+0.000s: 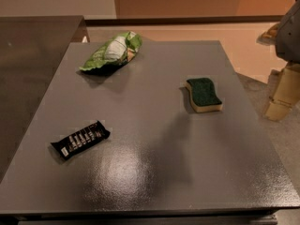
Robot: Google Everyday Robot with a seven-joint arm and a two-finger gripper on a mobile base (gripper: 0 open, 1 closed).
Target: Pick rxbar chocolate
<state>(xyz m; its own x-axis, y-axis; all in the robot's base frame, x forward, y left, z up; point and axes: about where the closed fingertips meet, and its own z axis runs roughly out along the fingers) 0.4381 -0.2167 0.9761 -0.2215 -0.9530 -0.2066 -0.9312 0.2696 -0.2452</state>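
Note:
The rxbar chocolate [80, 139] is a flat black bar with a row of white lettering. It lies on the grey table [154, 172] at the front left, turned slightly askew. My gripper [281, 97] is at the far right edge of the view, beyond the table's right side, hanging below a grey arm part [289, 32]. It is far from the bar and touches nothing on the table.
A green-and-white snack bag [112, 51] lies at the back left of the table. A green-topped yellow sponge [203, 94] sits at the right middle. A dark counter [33, 46] adjoins the table on the left. Floor lies to the right.

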